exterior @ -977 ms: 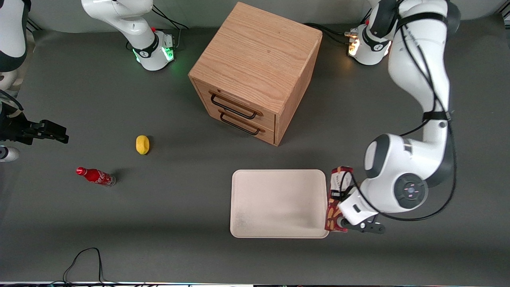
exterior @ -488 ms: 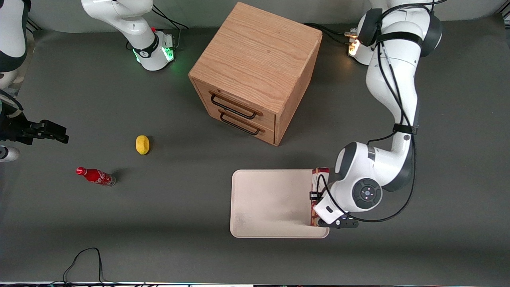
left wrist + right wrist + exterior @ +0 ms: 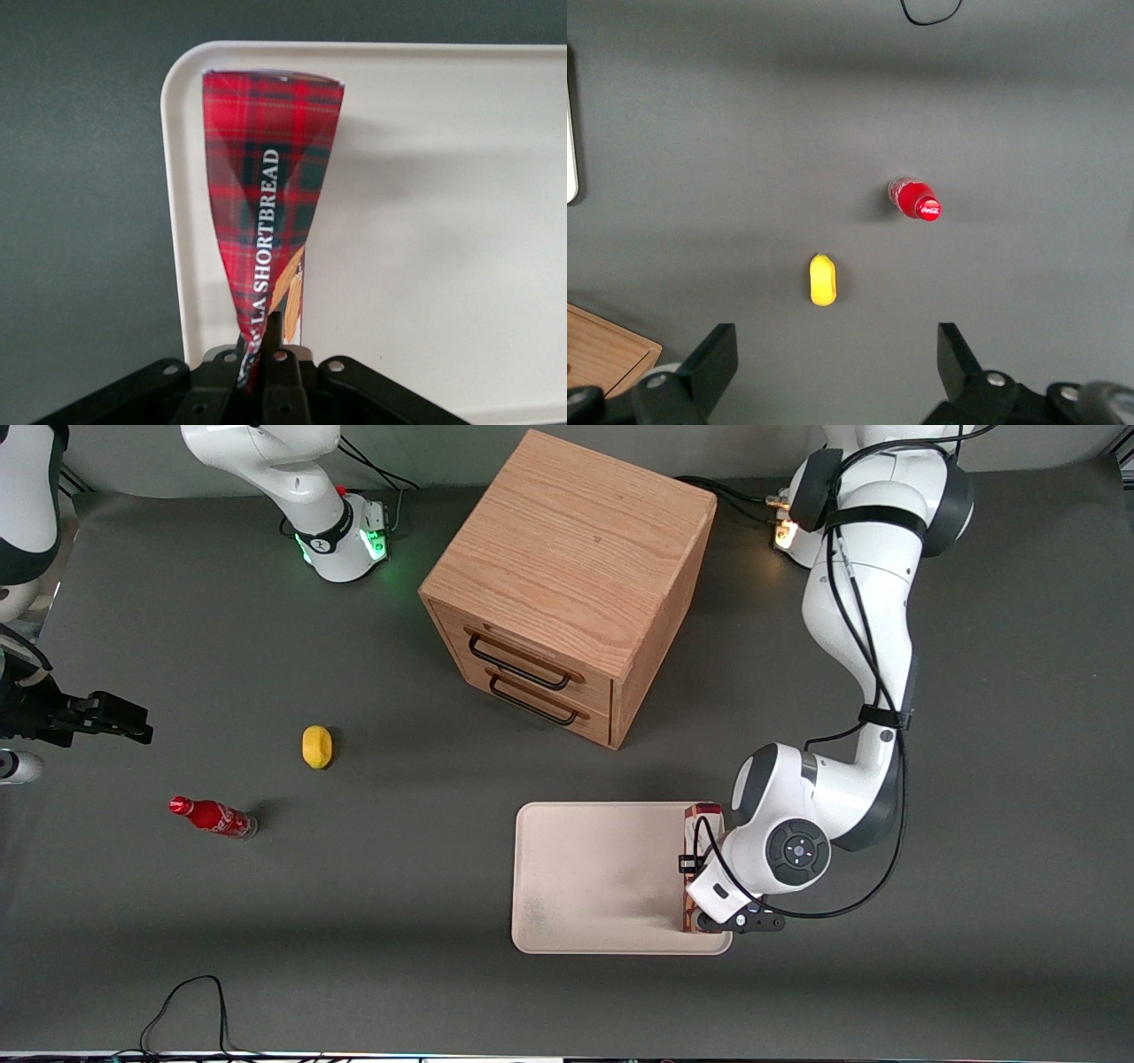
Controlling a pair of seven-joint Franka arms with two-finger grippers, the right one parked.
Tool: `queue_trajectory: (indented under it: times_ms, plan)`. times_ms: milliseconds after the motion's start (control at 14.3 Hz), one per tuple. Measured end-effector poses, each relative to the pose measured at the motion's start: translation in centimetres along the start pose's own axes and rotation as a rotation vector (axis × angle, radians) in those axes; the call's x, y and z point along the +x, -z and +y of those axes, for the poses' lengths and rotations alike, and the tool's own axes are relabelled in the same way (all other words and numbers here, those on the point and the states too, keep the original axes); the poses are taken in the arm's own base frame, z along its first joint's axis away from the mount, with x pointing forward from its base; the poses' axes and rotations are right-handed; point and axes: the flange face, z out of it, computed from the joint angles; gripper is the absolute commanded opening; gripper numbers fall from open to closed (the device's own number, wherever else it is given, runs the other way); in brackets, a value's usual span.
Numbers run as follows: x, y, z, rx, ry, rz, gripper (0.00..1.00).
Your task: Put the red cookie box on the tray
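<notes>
The red cookie box (image 3: 697,817), tartan red with white "SHORTBREAD" lettering (image 3: 266,186), is held edge-up over the tray (image 3: 602,877). It lies just inside the rim at the working arm's end and runs along that short side. My left gripper (image 3: 264,335) is shut on the box's near end, one black finger on each flat face. In the front view the gripper (image 3: 704,881) is mostly covered by the white wrist. The pale cream tray (image 3: 443,221) fills the space beside the box. I cannot tell whether the box touches the tray.
A wooden two-drawer cabinet (image 3: 567,576) stands farther from the front camera than the tray. A yellow lemon (image 3: 316,746) and a small red soda bottle (image 3: 213,817) lie toward the parked arm's end. A black cable (image 3: 190,1001) loops at the table's front edge.
The left arm has carried the box from the table beside the tray to over the tray's inside edge, moving toward the parked arm's end. The grip has stayed shut.
</notes>
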Motion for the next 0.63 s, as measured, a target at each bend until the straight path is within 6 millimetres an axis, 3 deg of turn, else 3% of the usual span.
queue_trajectory:
  times_ms: [70, 419, 628]
  plan:
    - [0.0, -0.2, 0.0, 0.003, -0.001, 0.003, 0.99]
    - [0.1, 0.2, 0.1, 0.046, -0.026, 0.027, 1.0]
    - [-0.3, 3.5, 1.0, 0.032, -0.036, 0.06, 1.0]
